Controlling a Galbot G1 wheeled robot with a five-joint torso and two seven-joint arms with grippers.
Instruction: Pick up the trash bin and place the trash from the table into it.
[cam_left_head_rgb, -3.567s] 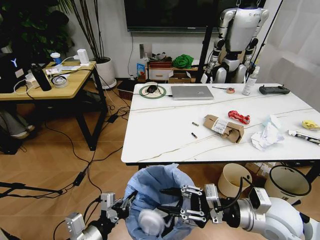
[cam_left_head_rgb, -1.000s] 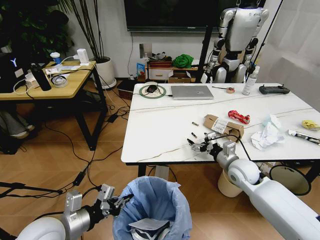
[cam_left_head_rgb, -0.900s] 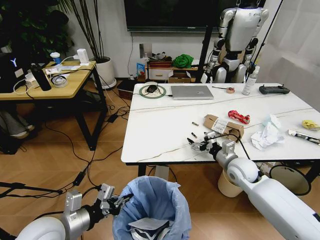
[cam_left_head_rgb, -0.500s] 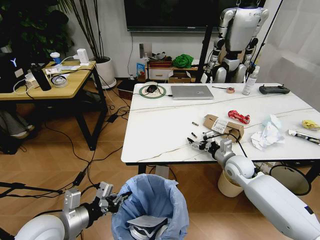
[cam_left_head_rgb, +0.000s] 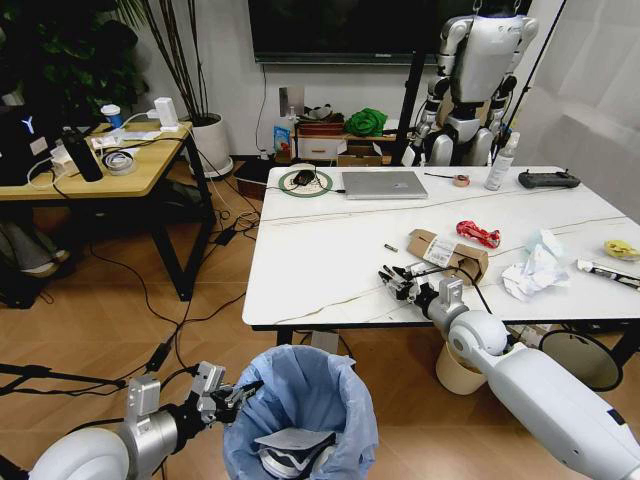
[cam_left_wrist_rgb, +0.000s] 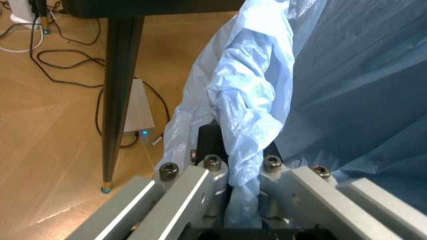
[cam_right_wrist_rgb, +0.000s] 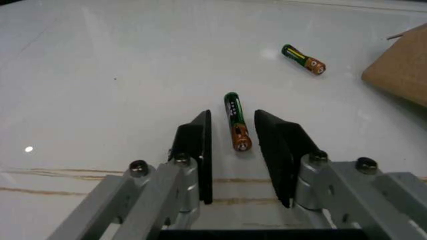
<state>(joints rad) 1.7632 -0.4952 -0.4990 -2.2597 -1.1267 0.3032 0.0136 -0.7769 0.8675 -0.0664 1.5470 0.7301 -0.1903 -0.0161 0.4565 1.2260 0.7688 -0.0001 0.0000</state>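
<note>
R gripper (cam_left_head_rgb: 392, 281) low over the table (cam_left_head_rgb: 320, 250) near its front edge; jaws part-open, straddling a small battery (cam_right_wrist_rgb: 235, 121) lying flat on the top, pads not touching it. 2nd battery (cam_right_wrist_rgb: 303, 59) farther in, beside torn cardboard box (cam_left_head_rgb: 450, 255). Red wrapper (cam_left_head_rgb: 478, 234) and tissues (cam_left_head_rgb: 532, 270) toward the table's right end. L gripper (cam_left_head_rgb: 234, 396) below the table's front edge, jaws clamped on the trash bin (cam_left_head_rgb: 300, 420) rim through the blue liner; bin holds some litter.

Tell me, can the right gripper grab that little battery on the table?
Probably yes. The right gripper is open, with the nearer battery lying on the table lengthwise between its fingers, nothing blocking. The other battery lies farther off, beside the cardboard box.
</note>
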